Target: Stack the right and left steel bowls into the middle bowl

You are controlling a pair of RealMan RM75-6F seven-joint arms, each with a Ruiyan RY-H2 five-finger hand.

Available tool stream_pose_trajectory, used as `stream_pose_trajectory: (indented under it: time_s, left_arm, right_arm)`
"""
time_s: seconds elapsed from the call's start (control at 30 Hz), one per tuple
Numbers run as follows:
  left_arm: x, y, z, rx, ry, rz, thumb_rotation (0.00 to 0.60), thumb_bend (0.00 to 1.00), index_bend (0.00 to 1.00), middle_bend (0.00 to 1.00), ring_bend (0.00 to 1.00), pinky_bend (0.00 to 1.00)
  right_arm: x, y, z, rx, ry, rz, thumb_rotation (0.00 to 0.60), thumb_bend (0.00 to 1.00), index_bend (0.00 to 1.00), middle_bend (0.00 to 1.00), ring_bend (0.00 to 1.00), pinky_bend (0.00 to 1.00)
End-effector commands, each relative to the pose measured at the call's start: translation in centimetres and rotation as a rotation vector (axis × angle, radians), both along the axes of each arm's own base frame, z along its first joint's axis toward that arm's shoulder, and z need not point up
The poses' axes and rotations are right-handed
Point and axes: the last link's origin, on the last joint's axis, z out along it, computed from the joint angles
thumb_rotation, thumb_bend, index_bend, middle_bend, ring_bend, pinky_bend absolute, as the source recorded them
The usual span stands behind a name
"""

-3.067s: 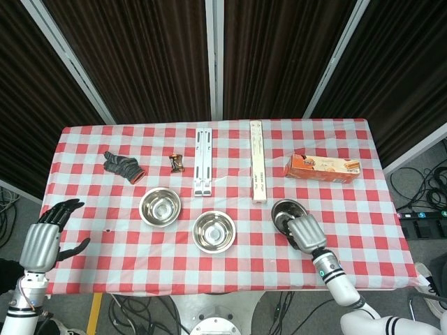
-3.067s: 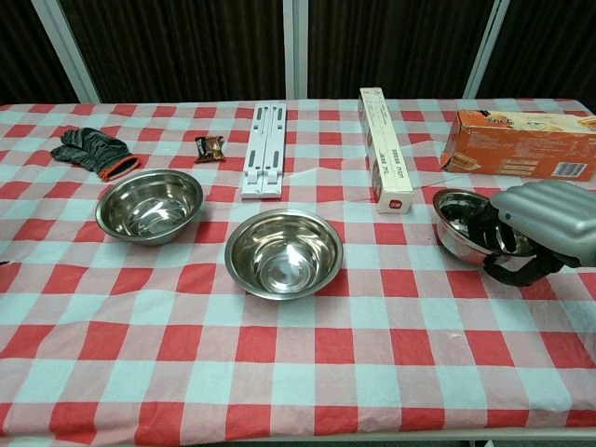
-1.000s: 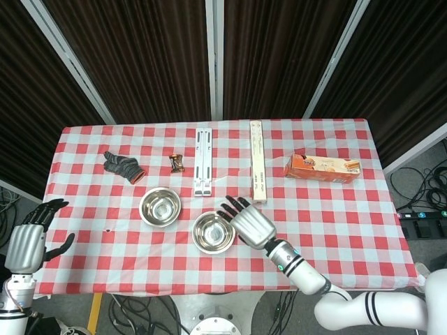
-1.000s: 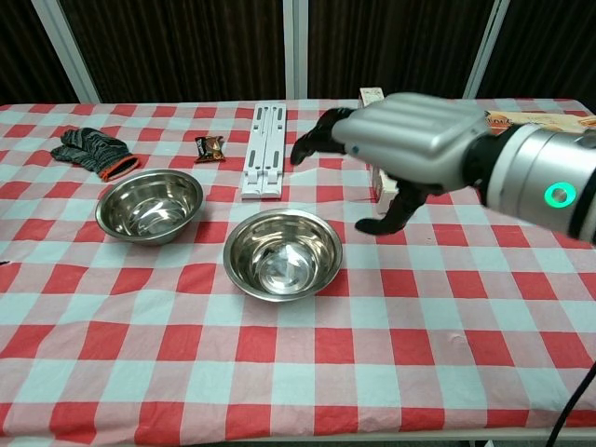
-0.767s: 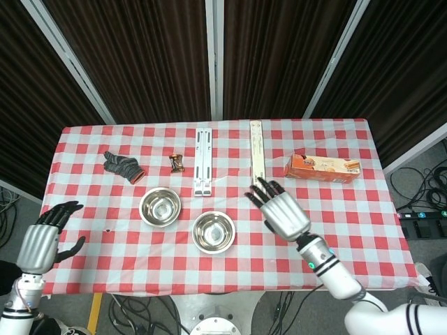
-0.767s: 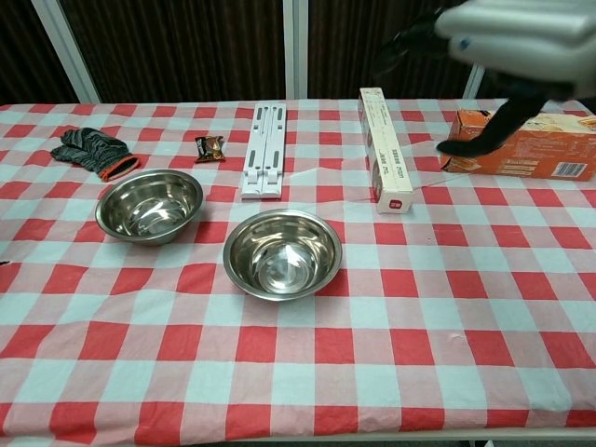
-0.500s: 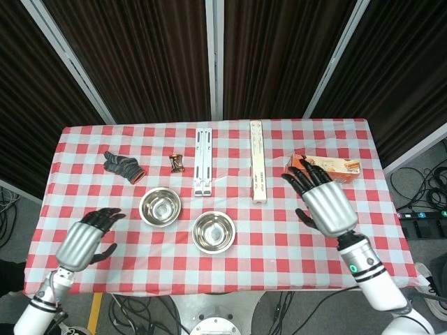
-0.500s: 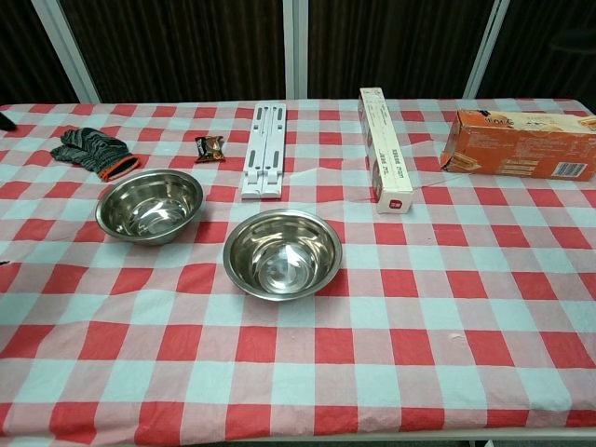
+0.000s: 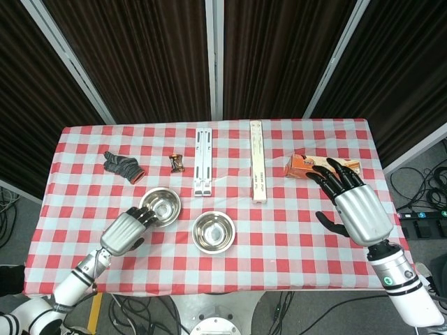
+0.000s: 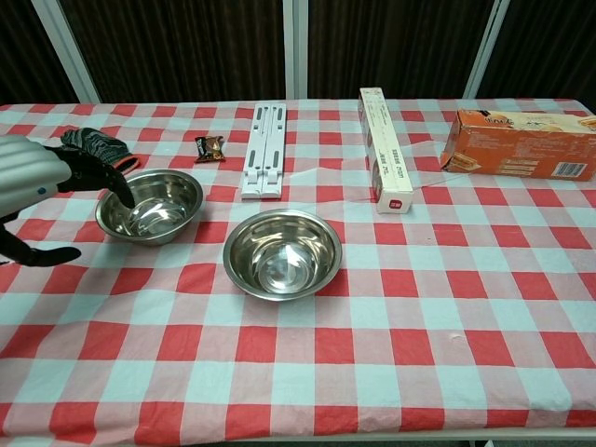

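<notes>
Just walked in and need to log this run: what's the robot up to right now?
The robot is stacking steel bowls on the red-checked table. Only two bowl positions show: the middle steel bowl, and the left steel bowl standing apart from it. The left hand is at the left bowl's near rim, fingers reaching over the edge, though a firm grip isn't clear. The right hand hovers open and empty near the orange box.
</notes>
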Motion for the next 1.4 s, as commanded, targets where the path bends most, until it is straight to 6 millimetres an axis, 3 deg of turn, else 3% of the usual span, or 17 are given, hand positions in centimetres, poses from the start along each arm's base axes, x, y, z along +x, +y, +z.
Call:
stream_pose_trajectory:
  time_s: [0.03,0.47,0.73,1.0,1.4]
  left_arm:
    - [0.1,1.5,-1.2,-0.012,0.005,-0.01,0.6,0.31,0.34,0.36,0.25,0.35]
    - [-0.1,4.3,-4.7,-0.07,0.071,-0.029,0.6,0.31,0.37,0.39,0.29,0.38]
    - [-0.3,5.7,-5.3,-0.041,0.053,-0.011,0.6,0.31,0.48,0.5,0.41,0.49]
    - [-0.6,6.1,-5.9,-0.022,0.058,-0.018,0.6,0.31,0.65,0.67,0.59,0.66]
    - [0.2,5.9,-5.4,-0.007,0.031,-0.054,0.6,0.32,0.69,0.71,0.64,0.71]
  right_arm:
    - [-0.8,-0.2,0.0,-0.007,-0.006,-0.01,0.6,0.2,0.16,0.15,0.04,0.17]
    - [-2.5,-0.1,1.4,-0.048,-0.016,-0.055,0.6,0.19,0.16,0.15,0.04,0.17]
    - [-3.3,-0.1,1.6,-0.044,-0.021,-0.071,0.6,0.19,0.16,0.15,0.04,0.17]
    - [-3.6,-0.2,1.7,-0.049,-0.021,-0.078,0.6,0.2,0.16,0.15,0.04,0.17]
    - [-4.0,-0.6,1.2,-0.051,-0.014,-0.095,0.6,0.2,0.16,0.15,0.04,0.17]
